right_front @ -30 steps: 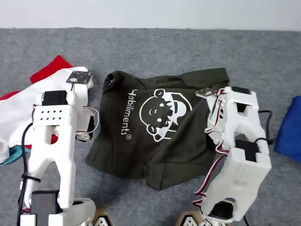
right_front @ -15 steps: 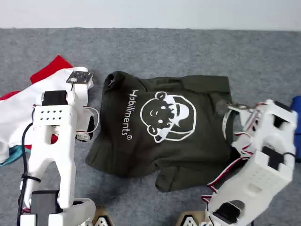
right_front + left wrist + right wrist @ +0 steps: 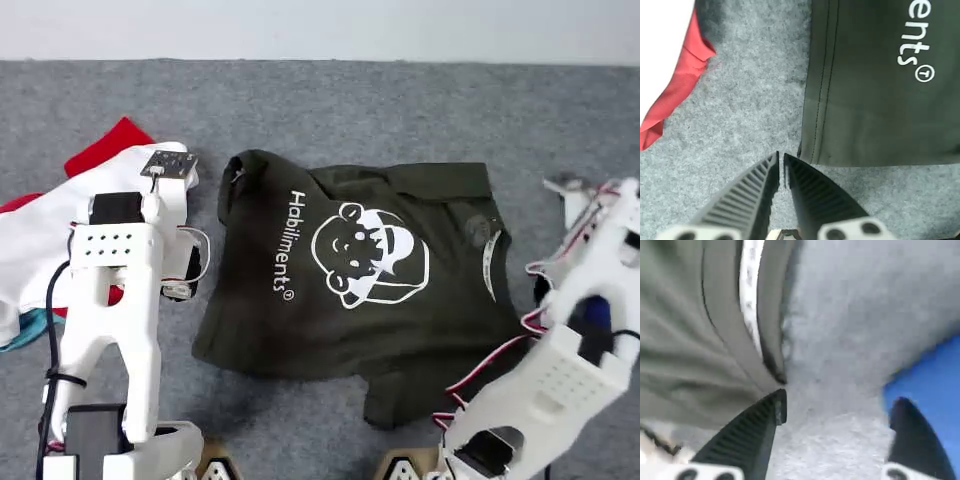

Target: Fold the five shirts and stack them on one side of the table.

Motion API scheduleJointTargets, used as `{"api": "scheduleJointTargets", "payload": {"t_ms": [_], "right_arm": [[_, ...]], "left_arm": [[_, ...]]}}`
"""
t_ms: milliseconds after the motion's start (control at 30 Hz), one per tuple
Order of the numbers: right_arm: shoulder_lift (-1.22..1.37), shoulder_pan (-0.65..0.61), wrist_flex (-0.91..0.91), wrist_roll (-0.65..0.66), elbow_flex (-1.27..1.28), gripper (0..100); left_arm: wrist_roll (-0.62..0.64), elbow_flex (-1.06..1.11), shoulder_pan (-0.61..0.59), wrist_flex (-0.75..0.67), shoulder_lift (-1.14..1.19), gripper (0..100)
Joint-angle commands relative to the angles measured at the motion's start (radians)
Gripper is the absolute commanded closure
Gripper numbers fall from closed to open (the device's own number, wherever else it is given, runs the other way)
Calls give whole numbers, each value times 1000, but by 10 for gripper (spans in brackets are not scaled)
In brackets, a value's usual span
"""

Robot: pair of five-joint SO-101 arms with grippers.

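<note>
A dark olive short-sleeved shirt with a white bear print (image 3: 360, 290) was spread flat at the middle of the grey felt-covered table (image 3: 400, 110). The left gripper (image 3: 781, 162) was seen with its jaws all but closed on nothing, just beside the shirt's near left corner. The right gripper (image 3: 841, 405) was seen with jaws spread wide and empty, between the shirt's right edge and a blue cloth garment (image 3: 930, 370).

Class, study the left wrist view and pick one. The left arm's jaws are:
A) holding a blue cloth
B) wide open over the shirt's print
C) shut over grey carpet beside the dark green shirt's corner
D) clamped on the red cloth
C: the left gripper has its jaws together, empty, above the carpet next to the dark green shirt.
</note>
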Motion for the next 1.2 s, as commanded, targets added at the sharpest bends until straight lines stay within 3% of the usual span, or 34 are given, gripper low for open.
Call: {"api": "scheduleJointTargets", "payload": {"t_ms": [0,133,367,600,833,1167], "right_arm": [[-22,-71,4,-175,-186,627],[21,-211,-99,-328,-249,627],[140,-363,-377,-430,-255,638],[193,-366,-565,-443,-255,882],[234,-367,-573,-443,-255,770],[289,-361,-650,-442,-255,794]], "left_arm": [[8,-35,3,-18,-3,987],[8,-35,3,-17,-3,987],[8,-35,2,-14,-9,987],[8,-35,2,8,-11,987],[9,-35,3,6,-5,987],[8,-33,0,6,-3,987]]}}
